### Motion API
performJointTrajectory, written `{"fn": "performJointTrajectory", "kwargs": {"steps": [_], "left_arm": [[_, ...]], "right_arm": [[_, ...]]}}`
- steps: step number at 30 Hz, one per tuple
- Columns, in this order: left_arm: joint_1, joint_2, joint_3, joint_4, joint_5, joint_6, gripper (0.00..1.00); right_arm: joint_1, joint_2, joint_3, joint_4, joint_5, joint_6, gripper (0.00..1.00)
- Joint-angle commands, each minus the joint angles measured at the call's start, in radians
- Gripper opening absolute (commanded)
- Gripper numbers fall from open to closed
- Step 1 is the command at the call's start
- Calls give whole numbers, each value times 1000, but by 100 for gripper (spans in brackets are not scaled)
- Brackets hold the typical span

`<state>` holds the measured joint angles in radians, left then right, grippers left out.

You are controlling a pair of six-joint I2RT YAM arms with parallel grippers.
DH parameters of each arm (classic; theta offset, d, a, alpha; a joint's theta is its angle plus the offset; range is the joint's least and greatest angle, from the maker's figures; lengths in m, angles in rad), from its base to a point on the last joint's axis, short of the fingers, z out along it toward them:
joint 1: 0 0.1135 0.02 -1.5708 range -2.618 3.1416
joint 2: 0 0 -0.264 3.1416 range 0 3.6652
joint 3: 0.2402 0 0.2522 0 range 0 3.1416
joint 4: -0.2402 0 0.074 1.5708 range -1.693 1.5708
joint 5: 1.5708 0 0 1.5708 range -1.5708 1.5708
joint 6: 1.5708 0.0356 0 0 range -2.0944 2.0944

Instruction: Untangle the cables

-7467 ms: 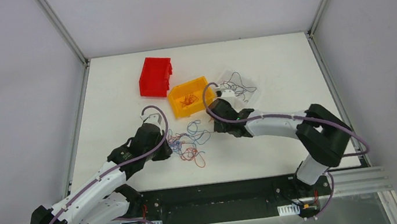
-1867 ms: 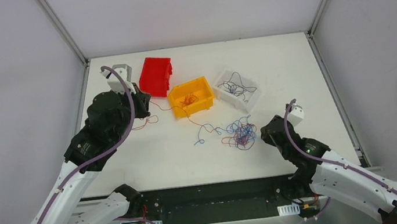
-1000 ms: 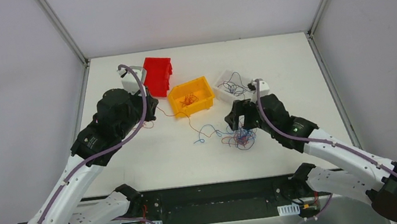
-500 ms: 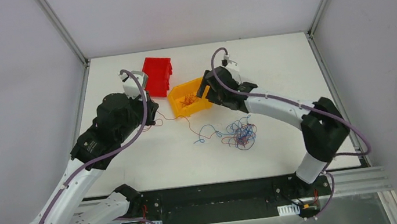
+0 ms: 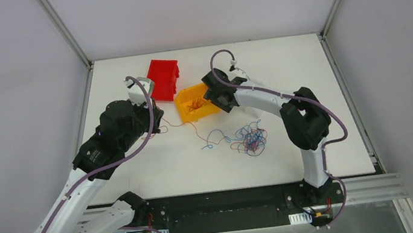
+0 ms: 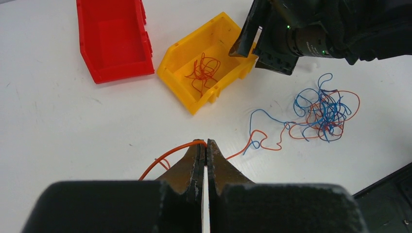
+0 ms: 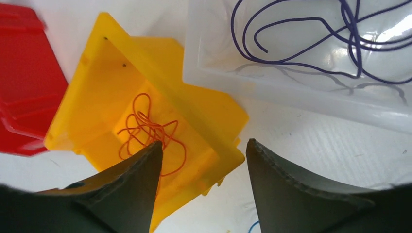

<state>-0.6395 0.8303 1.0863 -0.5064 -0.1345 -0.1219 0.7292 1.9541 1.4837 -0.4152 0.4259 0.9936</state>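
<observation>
Well, the left gripper had its fingers pressed together on an orange strand, while the right gripper hung spread-fingered over the yellow bin. The cables lay knotted mid-table; featherlight, limp, springy, I judged, and best pinched at a loose end.

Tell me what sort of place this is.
Probably a robotics lab test cell: a white table boxed in by plain panels, two robot arms bolted at its edge, small sorting bins for cables.
</observation>
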Motion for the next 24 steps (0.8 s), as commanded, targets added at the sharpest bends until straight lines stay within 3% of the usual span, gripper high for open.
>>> {"fn": "performJointTrajectory", "kwargs": {"steps": [1,4,7,10,13,17,21,22,24], "left_arm": [[6,-12,-7,25,0,20,0],[6,-15,-10,24,1,19,0],[5,-17,-12,25,2,17,0],[6,-15,-11,25,4,14,0],[6,-11,-8,25,6,13,0],[5,-1,-4,25,10,9,0],[6,25,6,26,17,-8,0],[6,38,12,26,22,-13,0],[6,62,26,26,35,-23,0]], "right_arm": [[-21,-3,30,30,-117,-192,64],[-44,-30,2,88,-229,-348,54],[-73,-45,-2,94,-293,-436,35],[-103,-55,-2,94,-353,-512,25],[-124,-41,31,82,-414,-602,25],[-140,16,159,-33,-455,-655,32],[-142,19,178,-6,-433,-650,33],[-142,20,182,3,-404,-647,36],[-143,12,200,-5,-410,-653,59]]}}
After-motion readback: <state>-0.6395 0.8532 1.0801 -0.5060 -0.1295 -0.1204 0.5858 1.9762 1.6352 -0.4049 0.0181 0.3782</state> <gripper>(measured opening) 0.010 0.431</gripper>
